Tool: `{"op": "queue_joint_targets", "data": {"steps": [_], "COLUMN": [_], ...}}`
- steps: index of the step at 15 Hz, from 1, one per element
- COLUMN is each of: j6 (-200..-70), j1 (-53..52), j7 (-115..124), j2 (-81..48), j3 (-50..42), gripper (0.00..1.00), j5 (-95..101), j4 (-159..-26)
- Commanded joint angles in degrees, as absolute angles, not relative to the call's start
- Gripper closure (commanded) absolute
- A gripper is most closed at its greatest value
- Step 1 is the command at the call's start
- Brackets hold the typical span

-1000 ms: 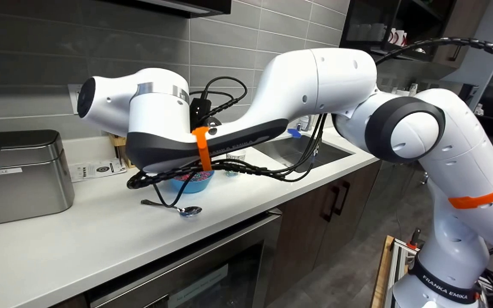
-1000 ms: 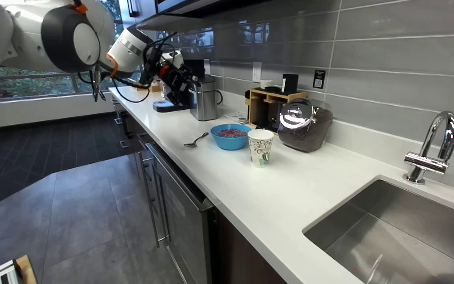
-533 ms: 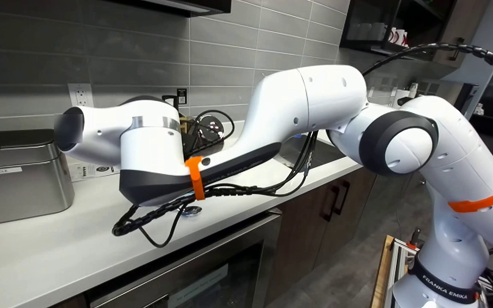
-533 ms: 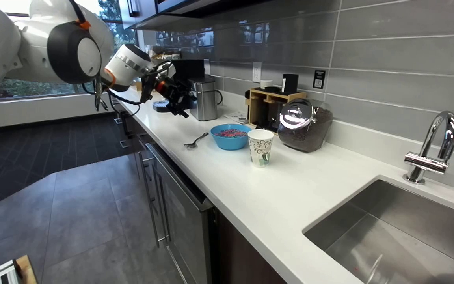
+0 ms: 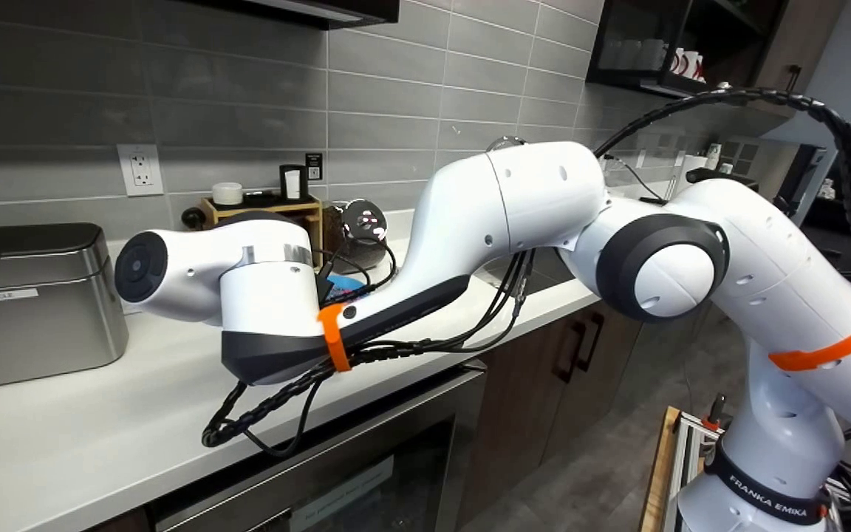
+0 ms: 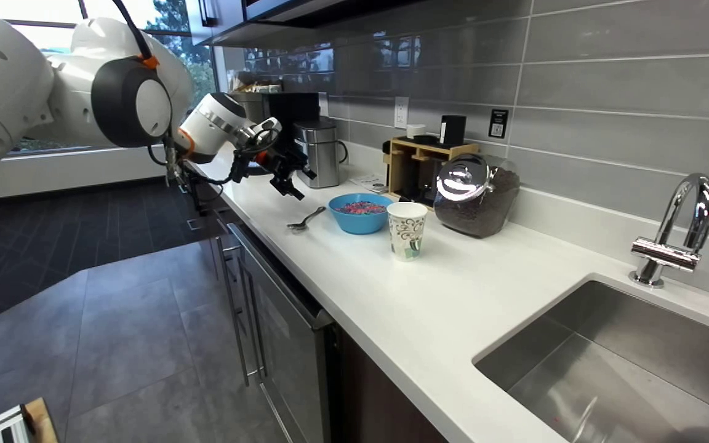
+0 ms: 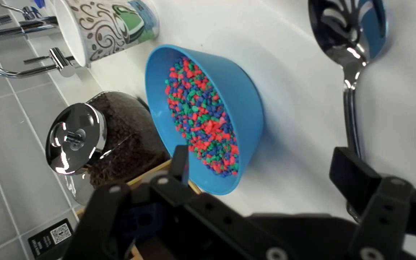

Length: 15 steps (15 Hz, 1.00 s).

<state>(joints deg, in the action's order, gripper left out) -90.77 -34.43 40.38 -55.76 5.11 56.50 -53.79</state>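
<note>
From left in the wrist view, a paper cup (image 7: pixel 116 27) stands near a blue bowl (image 7: pixel 245 94) of coloured bits (image 7: pixel 202 119). Next the gripper (image 7: pixel 261 161) hangs above the counter (image 7: pixel 298 108), jaws wide apart, holding nothing, and rightmost a spoon (image 7: pixel 350 97) lies on it

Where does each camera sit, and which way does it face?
An exterior view: before the counter, facing the tiled wall; arm shows, jaws hidden.
An exterior view: near the sink, looking along the counter; arm and open gripper show.
Wrist view: behind the gripper, facing the bowl and spoon; its fingers show.
Both exterior views share arm, counter and bowl.
</note>
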Motion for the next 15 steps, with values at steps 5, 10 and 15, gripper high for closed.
{"op": "queue_joint_targets", "data": {"steps": [5, 10, 15], "j6": [-98.3, -98.7, -94.4], "j1": [-32.2, -30.2, -30.1], "j7": [37.6, 30.9, 26.3], "j2": [-57.7, -57.5, -58.9], "j3": [7.6, 10.7, 10.3], "gripper": [0.00, 0.00, 0.00], "j5": [54.4, 51.1, 49.2], "j4": [-53.0, -54.1, -52.9]}}
